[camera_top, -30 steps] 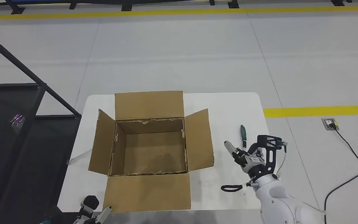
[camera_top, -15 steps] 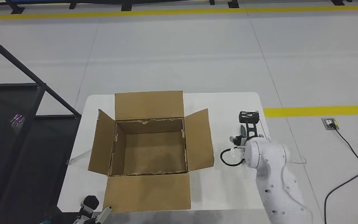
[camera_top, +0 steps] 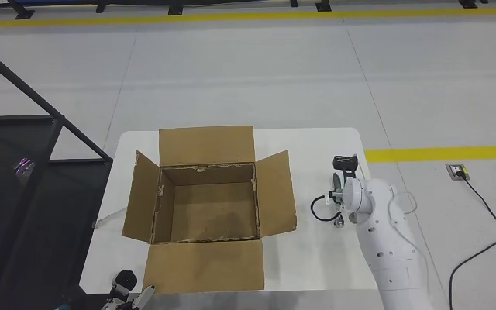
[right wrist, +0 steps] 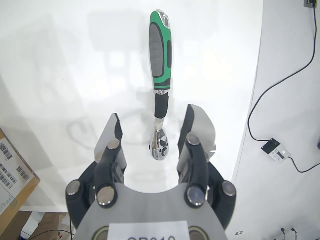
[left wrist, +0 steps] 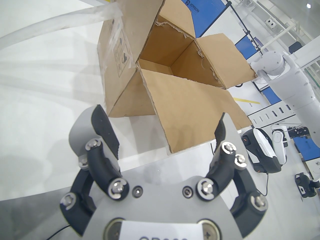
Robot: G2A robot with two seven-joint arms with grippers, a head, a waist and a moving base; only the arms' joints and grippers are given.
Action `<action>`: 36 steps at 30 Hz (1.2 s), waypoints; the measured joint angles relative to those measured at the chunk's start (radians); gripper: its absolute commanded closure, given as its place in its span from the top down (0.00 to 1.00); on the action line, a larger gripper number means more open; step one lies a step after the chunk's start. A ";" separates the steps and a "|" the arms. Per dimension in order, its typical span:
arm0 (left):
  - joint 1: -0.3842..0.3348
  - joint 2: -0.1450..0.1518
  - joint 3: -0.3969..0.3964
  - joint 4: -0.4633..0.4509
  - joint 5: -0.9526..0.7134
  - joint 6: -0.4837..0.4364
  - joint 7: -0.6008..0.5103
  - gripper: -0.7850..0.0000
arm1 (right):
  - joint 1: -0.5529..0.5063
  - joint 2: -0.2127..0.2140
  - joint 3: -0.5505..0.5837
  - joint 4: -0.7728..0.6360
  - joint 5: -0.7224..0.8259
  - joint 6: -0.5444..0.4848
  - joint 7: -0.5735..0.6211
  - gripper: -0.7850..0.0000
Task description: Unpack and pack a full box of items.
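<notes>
Ratchet [right wrist: 160, 51] sitting between open fingers, box [camera_top: 205, 146] wide open

Top view: box is centre-left of the frame on the white table [camera_top: 310, 260] with all four flaps folded out, and the right arm [camera_top: 380, 232] is over the table's right side, just right of the box. Left wrist view: left gripper [left wrist: 160, 117] is spread wide with nothing in it, low by a corner of the box, one flap right in front of it. Right wrist view: right gripper [right wrist: 153, 113] hangs open over the ratchet, chrome head between the fingers, green handle pointing away along the table.
</notes>
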 measured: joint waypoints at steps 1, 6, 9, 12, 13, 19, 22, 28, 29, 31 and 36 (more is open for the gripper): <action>0.000 0.000 0.000 0.000 0.000 0.000 0.000 1.00 | 0.004 0.000 0.002 0.014 0.004 0.002 -0.010 0.47; 0.000 0.000 0.000 0.000 0.000 0.000 0.000 1.00 | 0.026 0.001 0.010 0.088 0.024 0.004 -0.045 0.42; 0.000 0.000 0.000 0.000 0.000 0.000 0.000 1.00 | 0.036 0.003 0.012 0.115 0.034 -0.002 -0.058 0.40; 0.000 0.000 0.000 0.000 0.000 0.000 0.000 1.00 | 0.040 0.003 0.009 0.131 0.040 -0.003 -0.066 0.38; 0.000 0.000 0.000 0.000 0.000 0.000 0.000 1.00 | 0.041 0.003 0.008 0.135 0.041 -0.003 -0.068 0.36; 0.000 0.000 0.000 0.000 0.000 0.000 0.000 1.00 | 0.051 0.004 0.002 0.166 0.042 0.009 -0.080 0.32; 0.000 0.000 0.000 0.000 0.000 0.000 0.000 1.00 | 0.063 0.003 -0.007 0.187 0.033 0.021 -0.079 0.31; 0.000 0.000 0.000 0.000 0.000 0.000 0.000 1.00 | 0.092 -0.001 -0.028 0.238 0.029 0.038 -0.084 0.26; 0.000 0.000 0.000 0.000 0.000 0.000 0.000 1.00 | 0.096 -0.002 -0.031 0.247 0.033 0.038 -0.088 0.21; 0.000 0.000 0.000 0.000 0.000 0.000 0.000 1.00 | 0.102 -0.003 -0.035 0.260 0.038 0.037 -0.094 0.00; 0.000 0.000 0.000 0.000 0.000 0.000 0.000 1.00 | 0.114 -0.004 -0.036 0.280 0.049 0.046 -0.113 0.00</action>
